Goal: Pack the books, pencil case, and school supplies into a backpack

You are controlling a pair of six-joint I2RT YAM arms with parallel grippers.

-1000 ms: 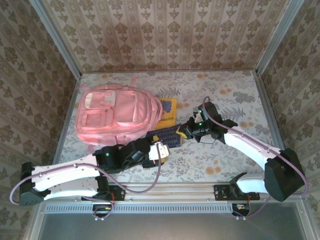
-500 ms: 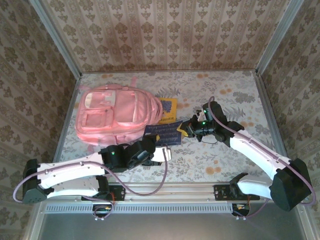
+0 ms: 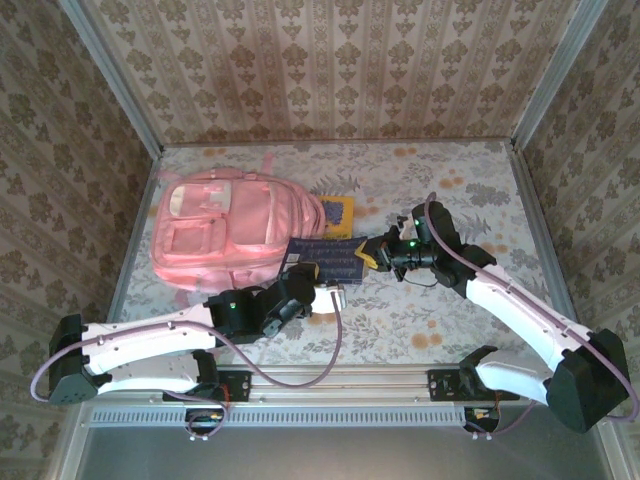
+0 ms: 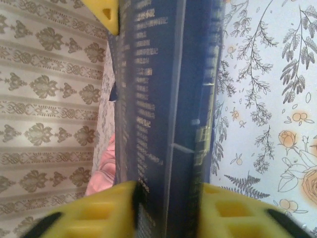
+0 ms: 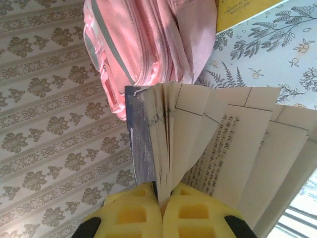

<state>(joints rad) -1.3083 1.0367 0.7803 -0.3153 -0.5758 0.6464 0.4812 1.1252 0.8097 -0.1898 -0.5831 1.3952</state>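
Looks like the book-packing step to me. The backpack lies flat, up and left of the left pincer, which is closing on one edge of a navy book. The right pincer has its pads pressed together on just a thin bit of that book's far end, and the pages fan loose beside it. Next, I'd guess the right one lets go and the left carries the book to the bag. Can't tell if the bag's unzipped.

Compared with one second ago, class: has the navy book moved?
Yes. The navy book has shifted left and farther back, toward the unmoved backpack, and now covers more of the yellow book.
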